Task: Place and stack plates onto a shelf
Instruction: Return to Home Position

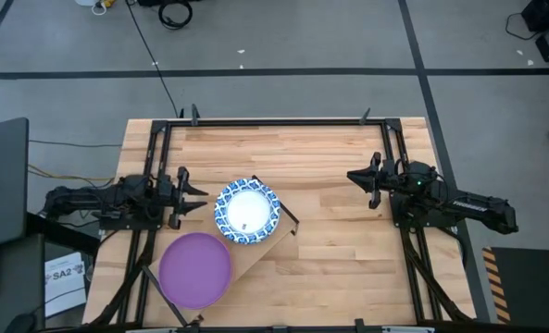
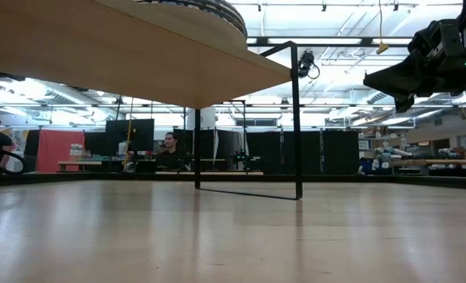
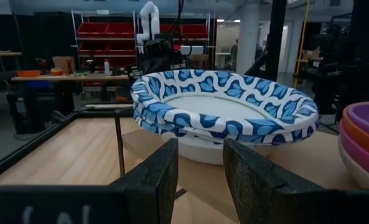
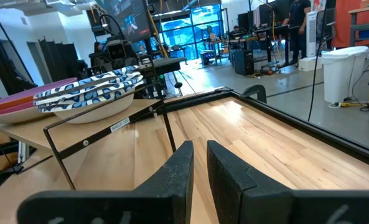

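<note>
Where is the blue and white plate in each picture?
High view: the blue-and-white plate sits left of centre on the shelf, next to the purple plate.
Low view: only the plate's rim peeks over the shelf board, at the top.
Left wrist view: plate big, in the middle.
Right wrist view: plate at the left.
Shared landmark: the shelf under it.

Slatted wooden table (image 1: 339,213), edged all round by a black frame (image 1: 283,121). Standing on it toward the left edge and set askew to the edges: a shelf (image 1: 263,252) of light wood on thin black legs. Directly on the shelf board, two piles close beside each other. Stack of blue-and-white plates (image 1: 247,211) at the end nearer the table's middle. Purple plate (image 1: 194,269) at the end nearer the table's corner, resting on an orange plate (image 3: 357,144).
</note>
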Robot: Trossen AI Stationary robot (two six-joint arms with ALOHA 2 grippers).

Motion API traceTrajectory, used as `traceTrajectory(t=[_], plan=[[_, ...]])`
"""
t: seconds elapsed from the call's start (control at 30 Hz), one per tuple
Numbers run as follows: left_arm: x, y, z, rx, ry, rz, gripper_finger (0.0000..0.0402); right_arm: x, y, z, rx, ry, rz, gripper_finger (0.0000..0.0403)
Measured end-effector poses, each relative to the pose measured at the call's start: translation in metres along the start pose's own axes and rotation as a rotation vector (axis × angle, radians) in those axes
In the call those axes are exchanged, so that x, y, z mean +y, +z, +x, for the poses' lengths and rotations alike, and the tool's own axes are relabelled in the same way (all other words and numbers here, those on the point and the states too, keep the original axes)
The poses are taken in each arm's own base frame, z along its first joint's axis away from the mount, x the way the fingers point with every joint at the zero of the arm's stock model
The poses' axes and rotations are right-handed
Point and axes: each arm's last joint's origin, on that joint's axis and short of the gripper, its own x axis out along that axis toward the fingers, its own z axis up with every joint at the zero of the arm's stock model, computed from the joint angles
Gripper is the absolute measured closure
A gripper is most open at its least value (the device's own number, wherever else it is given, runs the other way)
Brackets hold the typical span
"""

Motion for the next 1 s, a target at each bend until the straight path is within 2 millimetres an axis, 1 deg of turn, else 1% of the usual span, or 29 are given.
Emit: traceTrajectory(t=[1.0], plan=[[0.0001,0.0010,-0.0001,-0.010,0.002,0.000,0.0269,0.0000,0.0000,0.0000,0.000,0.000,0.000,0.0350]])
